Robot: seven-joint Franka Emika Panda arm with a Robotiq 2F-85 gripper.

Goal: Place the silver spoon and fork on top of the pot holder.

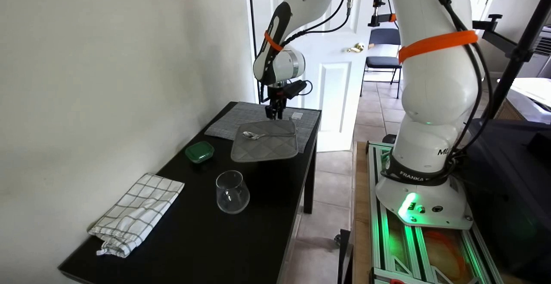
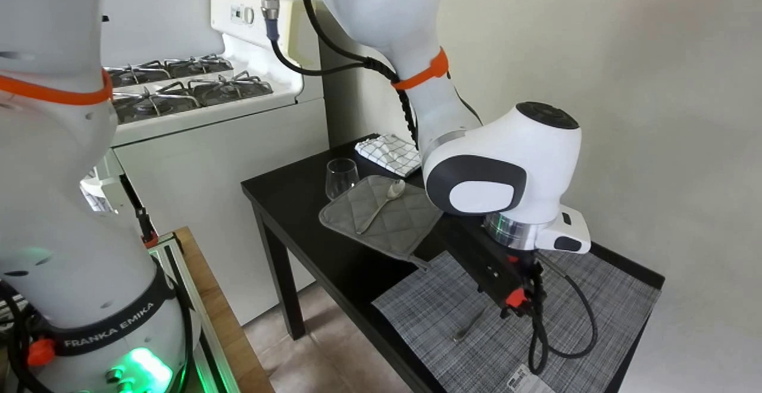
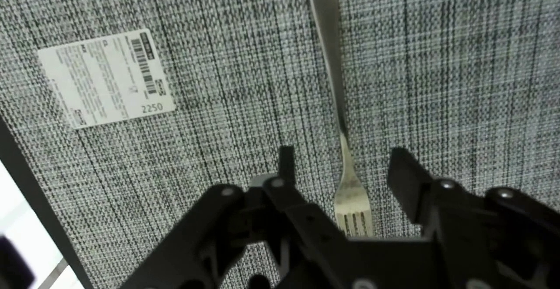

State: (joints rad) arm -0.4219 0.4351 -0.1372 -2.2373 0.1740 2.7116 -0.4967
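Observation:
The silver spoon (image 1: 253,136) lies on the grey quilted pot holder (image 1: 262,151) in an exterior view. The spoon (image 2: 378,211) and the pot holder (image 2: 417,224) also show in an exterior view. The silver fork (image 3: 333,61) lies on the grey woven placemat (image 3: 227,105) in the wrist view, tines towards my gripper. Part of the fork (image 2: 469,325) shows in an exterior view. My gripper (image 3: 343,164) is open and empty above the fork, one finger on each side of its neck. The ends of the tines are hidden behind the gripper. The gripper (image 1: 275,112) points down over the placemat.
A clear glass (image 1: 232,193) stands on the black table (image 1: 215,249) beyond the pot holder. A green container (image 1: 199,151) and a folded checkered towel (image 1: 137,213) lie along the wall side. A white label (image 3: 107,79) is on the placemat near the table's edge.

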